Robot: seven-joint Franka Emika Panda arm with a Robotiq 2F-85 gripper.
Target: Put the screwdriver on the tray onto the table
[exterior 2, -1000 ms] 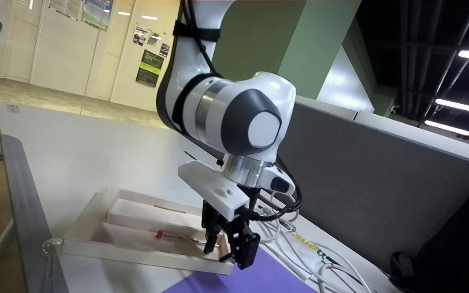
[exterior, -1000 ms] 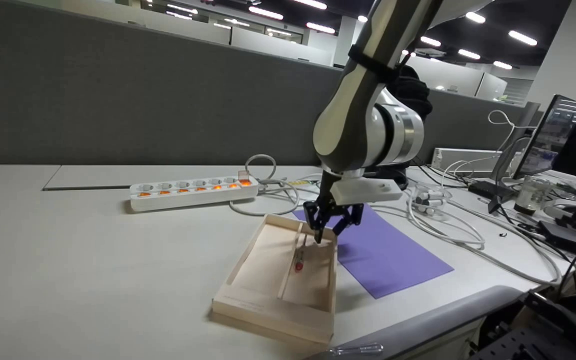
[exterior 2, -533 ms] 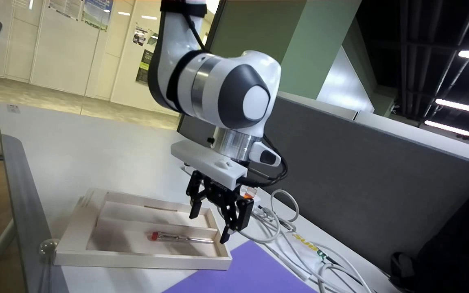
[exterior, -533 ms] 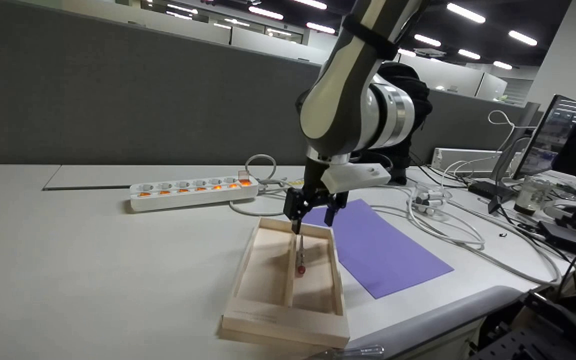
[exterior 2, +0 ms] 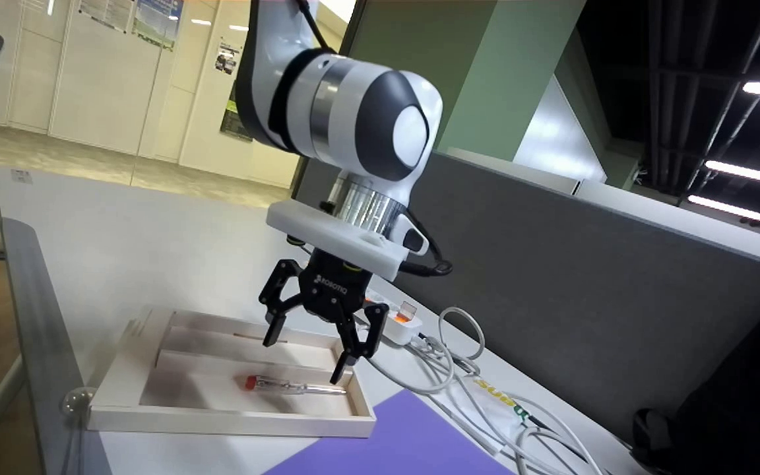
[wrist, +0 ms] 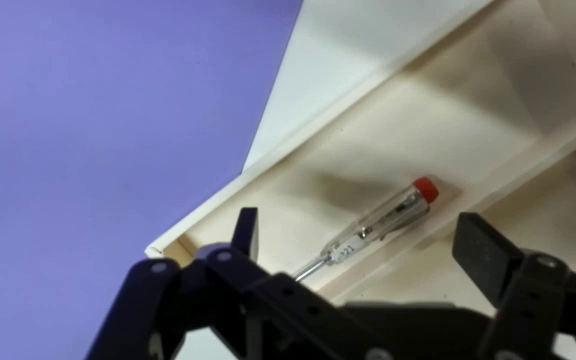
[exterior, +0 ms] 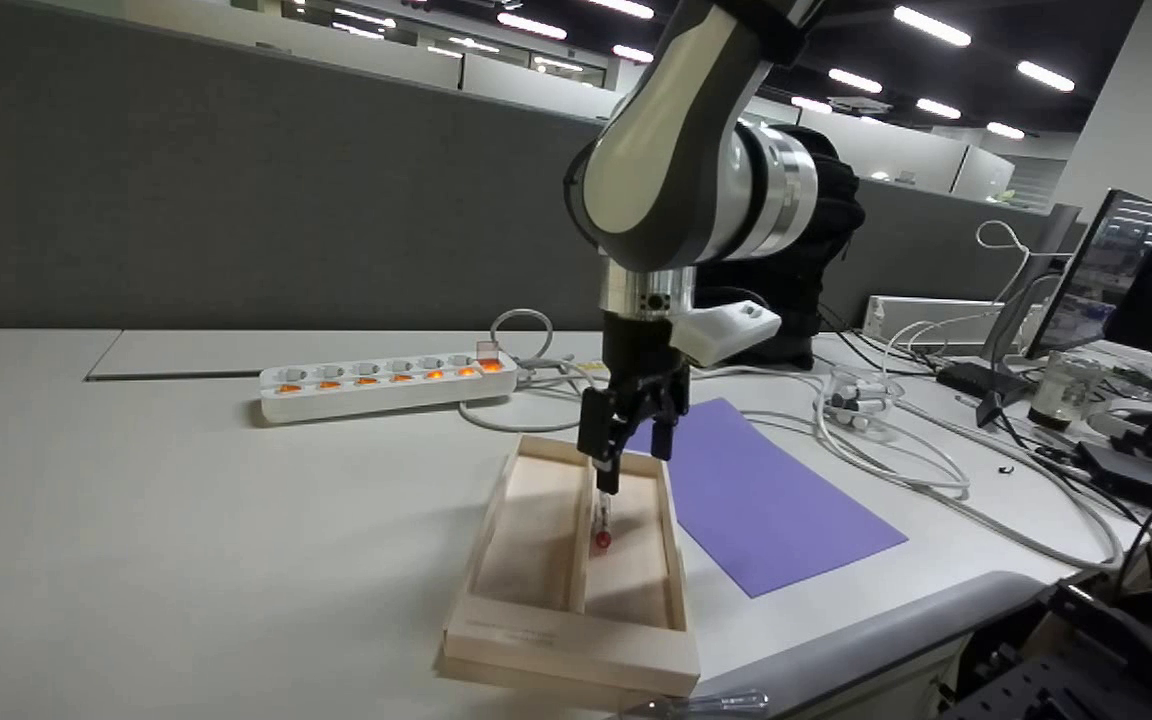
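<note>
Moved within the last second: gripper (exterior 2: pixel 304 359), raised above tray (exterior: pixel 571 645) and spread wider; tray, shifted slightly. Gripper: jaws wide apart, holding nothing. Screwdriver (wrist: pixel 364 233): one, red-capped, lying inside tray, just beside its divider (exterior: pixel 579 560). Presumed step, grasping: jaws best turned square across handle, lowered clear of divider; screwdriver then lifted over tray's rim to table (exterior: pixel 236 560) alongside.

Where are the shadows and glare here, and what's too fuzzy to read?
In the wrist view, soft shadows on the tray beside the screwdriver, the gripper nearly black; in both exterior views, ceiling lights glaring white; in an exterior view, faint print on the tray too fuzzy to read.
</note>
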